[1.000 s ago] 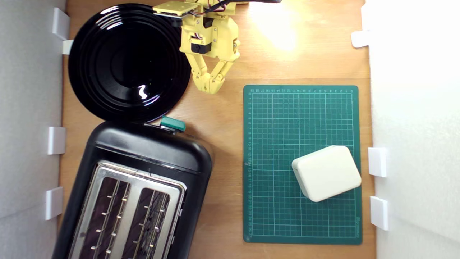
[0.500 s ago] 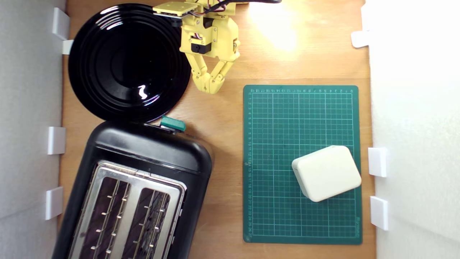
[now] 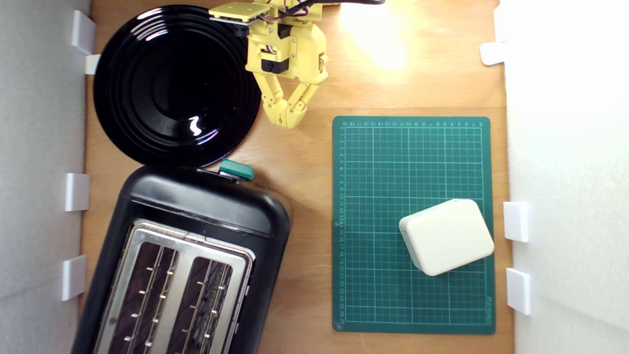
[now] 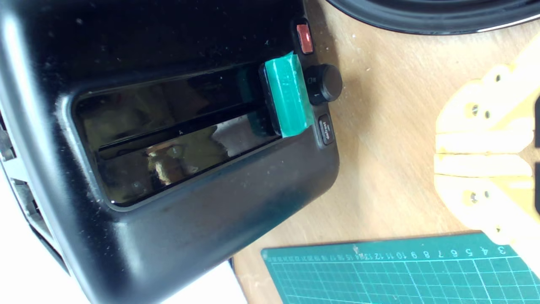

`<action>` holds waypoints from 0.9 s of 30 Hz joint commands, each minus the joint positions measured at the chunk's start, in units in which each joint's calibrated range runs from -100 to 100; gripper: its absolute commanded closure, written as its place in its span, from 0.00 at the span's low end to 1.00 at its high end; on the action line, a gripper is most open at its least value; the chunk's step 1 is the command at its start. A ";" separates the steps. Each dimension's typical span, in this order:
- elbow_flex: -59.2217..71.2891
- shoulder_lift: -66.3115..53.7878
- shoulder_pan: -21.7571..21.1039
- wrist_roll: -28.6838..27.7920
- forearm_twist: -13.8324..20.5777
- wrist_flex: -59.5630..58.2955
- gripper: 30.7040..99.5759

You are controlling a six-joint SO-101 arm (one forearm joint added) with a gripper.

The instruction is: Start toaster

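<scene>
While gripper (image 3: pixel 286 119) closed, tips downward, near toaster (image 3: pixel 196 216)

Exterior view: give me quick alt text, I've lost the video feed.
The yellow gripper, shut and empty, hovers above bare wood beside a round black plate, apart from the black toaster and its teal lever. A white box sits on a green cutting mat.

You see no change between the earlier pictures and now. The gripper (image 3: pixel 289 119) sits exactly where it was, fingertips pressed together (no gap shows in either view), beside the black plate (image 3: pixel 147 98). The toaster (image 3: pixel 196 206) and its teal lever knob (image 3: pixel 236 169) show no shift, apart from the gripper.
</scene>
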 commanded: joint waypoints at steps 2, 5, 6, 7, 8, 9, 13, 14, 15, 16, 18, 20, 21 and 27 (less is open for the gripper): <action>0.28 -0.83 0.17 -0.06 0.43 -0.27 0.99; 0.28 -0.83 0.48 -0.06 0.24 0.16 0.99; 0.28 -0.83 0.09 -0.06 0.24 0.84 0.99; 0.28 -0.83 -0.23 0.04 0.34 2.13 0.99; 0.28 -0.83 -0.63 -0.17 0.34 3.41 0.99; 0.28 -0.83 -1.10 -1.01 0.06 5.30 0.99; 0.28 -0.83 -3.96 -6.98 0.34 7.61 0.99; 0.28 -0.83 -4.59 -7.87 0.34 7.61 0.99; 0.28 -0.83 -5.63 -8.61 0.34 7.61 0.99; 0.28 -0.83 -6.18 -9.13 0.34 7.61 0.99; 0.28 -0.83 -7.21 -9.92 0.34 7.61 0.99; 0.28 -0.83 -9.12 -11.02 0.43 7.70 0.99; 0.28 -0.83 -10.39 -11.54 0.43 7.70 0.99; 0.28 -0.83 -13.32 -13.12 0.43 8.04 0.99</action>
